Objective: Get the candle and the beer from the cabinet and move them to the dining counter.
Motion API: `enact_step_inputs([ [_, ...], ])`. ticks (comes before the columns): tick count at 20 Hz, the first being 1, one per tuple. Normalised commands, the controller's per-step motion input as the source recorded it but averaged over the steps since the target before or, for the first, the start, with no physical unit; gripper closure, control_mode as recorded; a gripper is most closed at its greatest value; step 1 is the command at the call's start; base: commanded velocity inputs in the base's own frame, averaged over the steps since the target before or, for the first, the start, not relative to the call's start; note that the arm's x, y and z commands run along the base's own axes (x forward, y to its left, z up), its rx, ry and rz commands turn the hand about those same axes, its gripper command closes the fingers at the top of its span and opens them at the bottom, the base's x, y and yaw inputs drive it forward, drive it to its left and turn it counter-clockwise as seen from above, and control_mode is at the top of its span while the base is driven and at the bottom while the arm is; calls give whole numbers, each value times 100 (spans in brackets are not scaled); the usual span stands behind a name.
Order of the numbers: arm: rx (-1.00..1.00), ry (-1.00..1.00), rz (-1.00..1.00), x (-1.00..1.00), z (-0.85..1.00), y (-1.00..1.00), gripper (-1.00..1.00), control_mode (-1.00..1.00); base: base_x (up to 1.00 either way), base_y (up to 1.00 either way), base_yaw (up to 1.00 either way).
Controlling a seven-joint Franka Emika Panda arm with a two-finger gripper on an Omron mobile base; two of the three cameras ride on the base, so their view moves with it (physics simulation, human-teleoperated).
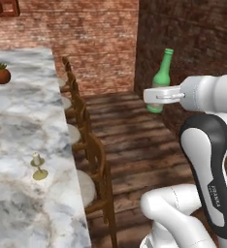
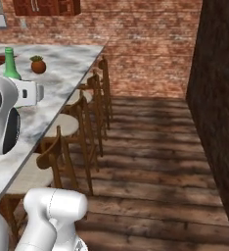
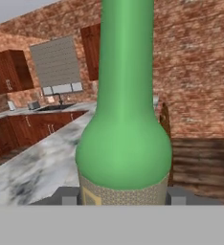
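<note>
Left base view: beer (image 1: 161, 77) held upright in gripper (image 1: 156, 95), jaws clamped on lower body, above wooden floor (image 1: 130, 140), off to side of dining counter (image 1: 18, 121). Candle (image 1: 38, 166) seen standing on counter near chair-side edge; plant pot (image 1: 1, 73) noted farther along slab. Wooden chairs (image 1: 93, 160) lined along counter edge. Hand view: green bottle body and pale label (image 3: 123, 194) seen between finger tips. Right base view: wall cabinet (image 2: 47, 6) seen on far brick wall.

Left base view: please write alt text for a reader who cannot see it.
The tool holds a green bottle upright above the wooden floor, right of the marble counter. A candle and a plant pot stand on the counter.
</note>
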Motion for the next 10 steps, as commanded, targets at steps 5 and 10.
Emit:
enact_step_inputs([
  [5, 0, 0, 0, 0, 0, 0, 100, 100, 41, -27, 40],
  [10, 0, 0, 0, 0, 0, 0, 100, 100, 38, -35, 34],
])
